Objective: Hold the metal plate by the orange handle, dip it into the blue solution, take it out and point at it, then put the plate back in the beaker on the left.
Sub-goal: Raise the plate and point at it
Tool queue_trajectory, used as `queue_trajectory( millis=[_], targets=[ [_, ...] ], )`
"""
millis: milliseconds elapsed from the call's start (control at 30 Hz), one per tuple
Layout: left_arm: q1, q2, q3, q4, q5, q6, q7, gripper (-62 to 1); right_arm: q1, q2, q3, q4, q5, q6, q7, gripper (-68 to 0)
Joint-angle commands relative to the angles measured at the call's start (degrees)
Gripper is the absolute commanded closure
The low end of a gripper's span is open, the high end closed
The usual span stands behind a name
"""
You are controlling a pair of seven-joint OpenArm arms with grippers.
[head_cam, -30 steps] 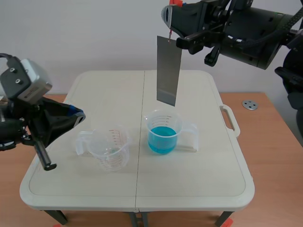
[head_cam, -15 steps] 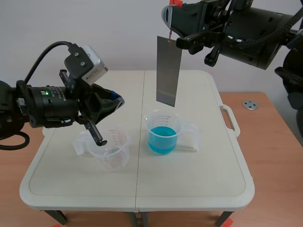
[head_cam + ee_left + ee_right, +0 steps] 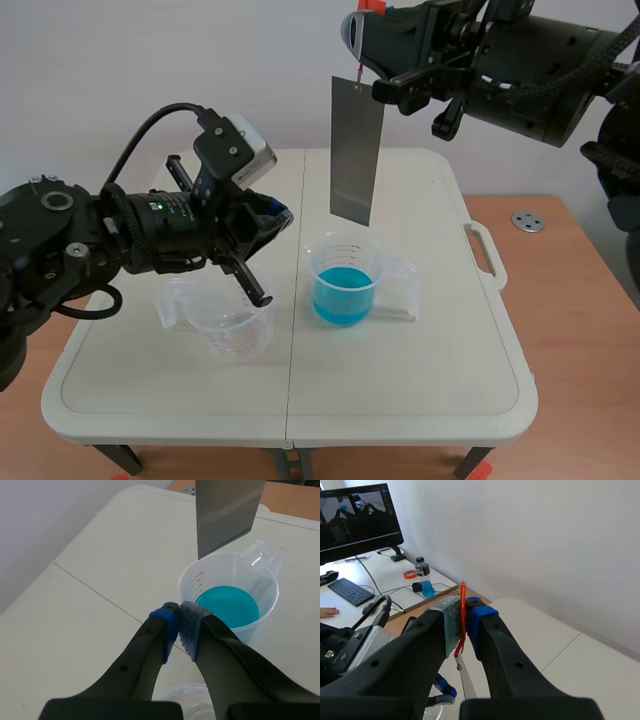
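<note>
The grey metal plate (image 3: 357, 150) hangs upright above the beaker of blue solution (image 3: 345, 279), its lower edge a little above the rim. My right gripper (image 3: 366, 68) is shut on the plate's orange handle (image 3: 462, 617), high over the table. My left gripper (image 3: 278, 213) is shut on nothing, raised over the table, left of the plate's lower part and not touching it. In the left wrist view its fingertips (image 3: 179, 620) meet just short of the blue beaker (image 3: 231, 602), with the plate (image 3: 227, 511) hanging ahead. The empty clear beaker (image 3: 230, 310) stands on the left, under my left arm.
Both beakers stand on a pale folding table (image 3: 420, 400) with a centre seam. A small metal disc (image 3: 528, 221) lies on the wooden tabletop at the right. In the right wrist view a desk with a monitor (image 3: 357, 517), keyboard and bottle lies beyond the table.
My left arm has swung in from the far left toward the plate, its shut gripper now near the plate's lower part. The right arm and plate have stayed still.
</note>
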Motion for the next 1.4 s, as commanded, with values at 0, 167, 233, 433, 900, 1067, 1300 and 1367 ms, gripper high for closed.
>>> queue_trajectory(
  millis=[0, 167, 233, 433, 900, 1067, 1300, 1367],
  targets=[
    [-0.5, -0.22, -0.04, 0.87, -0.59, 0.35, -0.61, -4.4, 1.14, 0.26, 0.11, 1.05, 0.83, 0.66, 0.83, -1.3],
    [-0.5, -0.24, -0.04, 0.87, -0.59, 0.35, -0.57, -4.4, 1.14, 0.26, 0.11, 1.05, 0.83, 0.66, 0.83, -1.3],
    [-0.5, -0.24, -0.04, 0.87, -0.59, 0.35, -0.55, -4.5, 1.14, 0.26, 0.11, 1.05, 0.83, 0.66, 0.83, -1.3],
    [-0.48, -0.24, -0.04, 0.87, -0.59, 0.35, -0.52, -4.5, 1.14, 0.26, 0.11, 1.05, 0.83, 0.66, 0.83, -1.3],
    [3.76, -3.76, -2.34, 3.93, -0.66, 4.74, -0.94, -4.5, 1.16, 0.26, 0.11, 1.05, 0.83, 0.66, 0.68, -1.3],
    [12.76, -8.63, -7.39, 11.8, -1.55, 6.78, -1.95, -4.5, 1.16, 0.26, 0.11, 1.05, 0.83, 0.66, 0.63, -1.3],
    [27.69, -13.6, -17.29, 20.65, -4.9, 9.53, -2.27, -4.5, 1.64, 0.26, -0.33, 1.05, 0.85, 0.66, 0.66, -1.3],
    [32.39, -14.45, -20.41, 22.12, -6.03, 9.55, -3.41, -4.5, 1.86, 0.26, -0.63, 1.05, 0.83, 0.66, 0.66, -1.3]
  ],
)
